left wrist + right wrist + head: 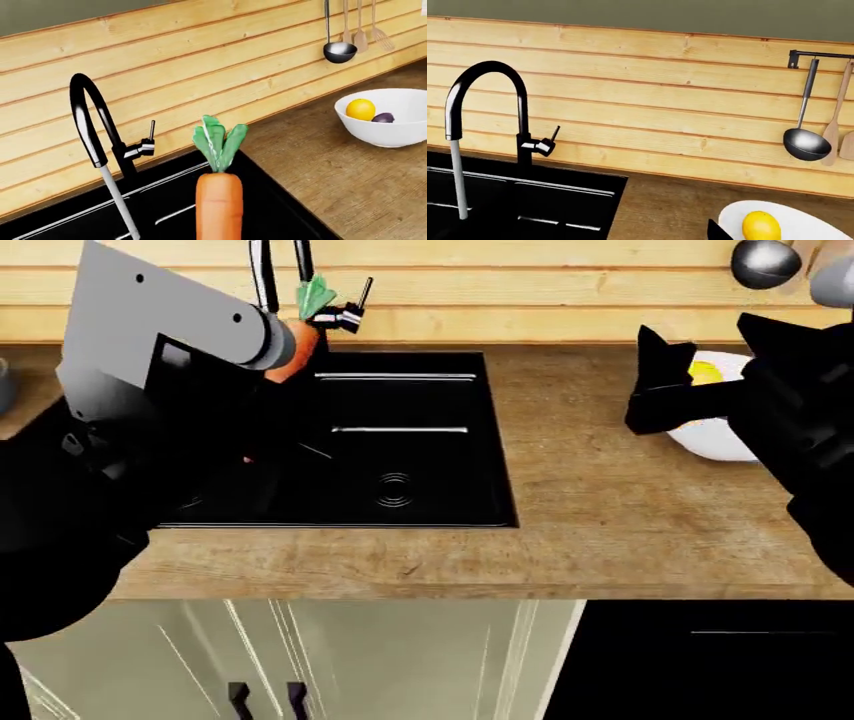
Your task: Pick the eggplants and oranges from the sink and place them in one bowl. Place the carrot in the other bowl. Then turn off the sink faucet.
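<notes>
Carrot [219, 205] hangs above the sink [400, 440], apparently gripped by the unseen left fingers; orange [360, 109] and eggplant [383, 118] fill the white bowl [390, 131]; faucet [93, 125] runs; right fingers' state unclear.

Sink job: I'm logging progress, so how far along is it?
Done: the orange and eggplant lie in the white bowl. In hand: the carrot, lifted over the sink. Left: bowling the carrot and shutting the faucet, which runs water.
</notes>
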Available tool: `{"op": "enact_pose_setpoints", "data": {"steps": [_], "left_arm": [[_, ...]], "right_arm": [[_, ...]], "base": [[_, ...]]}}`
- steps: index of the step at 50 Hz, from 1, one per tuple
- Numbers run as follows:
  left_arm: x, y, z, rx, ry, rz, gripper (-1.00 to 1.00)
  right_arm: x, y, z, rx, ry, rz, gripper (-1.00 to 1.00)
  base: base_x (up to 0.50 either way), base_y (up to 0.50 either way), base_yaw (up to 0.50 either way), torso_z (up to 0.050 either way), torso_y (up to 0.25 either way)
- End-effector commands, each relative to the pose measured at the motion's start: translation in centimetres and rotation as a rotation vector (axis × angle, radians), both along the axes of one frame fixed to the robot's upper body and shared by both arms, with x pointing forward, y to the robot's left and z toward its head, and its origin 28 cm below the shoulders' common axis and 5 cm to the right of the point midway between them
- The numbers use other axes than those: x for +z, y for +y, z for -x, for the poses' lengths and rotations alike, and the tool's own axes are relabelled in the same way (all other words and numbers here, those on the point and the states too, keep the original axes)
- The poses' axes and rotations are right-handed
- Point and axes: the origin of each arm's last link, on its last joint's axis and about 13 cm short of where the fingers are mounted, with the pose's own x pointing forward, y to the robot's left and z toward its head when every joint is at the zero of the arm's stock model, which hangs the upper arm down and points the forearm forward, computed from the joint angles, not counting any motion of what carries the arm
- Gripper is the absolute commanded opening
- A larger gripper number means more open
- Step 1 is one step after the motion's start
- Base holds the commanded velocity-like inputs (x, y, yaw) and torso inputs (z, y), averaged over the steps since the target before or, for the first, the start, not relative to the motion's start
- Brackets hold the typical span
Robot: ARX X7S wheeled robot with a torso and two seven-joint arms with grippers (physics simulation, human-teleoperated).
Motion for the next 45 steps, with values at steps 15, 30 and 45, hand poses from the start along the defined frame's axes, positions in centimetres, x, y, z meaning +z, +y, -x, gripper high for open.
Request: {"op": "enact_pose_setpoints", "data": {"steps": [15,30,45], "left_arm": [[-0.1,0.4,0.1,0.032,-0.007,0.035,-1.0],[-0.7,0.3,-0.1,0.034,0.001,0.047,-1.0],[-0.9,0.4,-0.1,0.036,-0.002,0.051,-1.0]], "right_arm": [[-0.7,0.1,-0.2,0.023,-0.009,0.016,1.0],[-0.6,0.3,-0.2,0.033,-0.021,0.013,1.0],[-1.7,0.3,-0.7,0.037,0.003,-0.003,1.0]], "base": [[-0.11,0.45,0.0,0.0,0.0],[0.14,0.5,0.0,0.0,0.0],[0.14,0.5,0.0,0.0,0.0]]}}
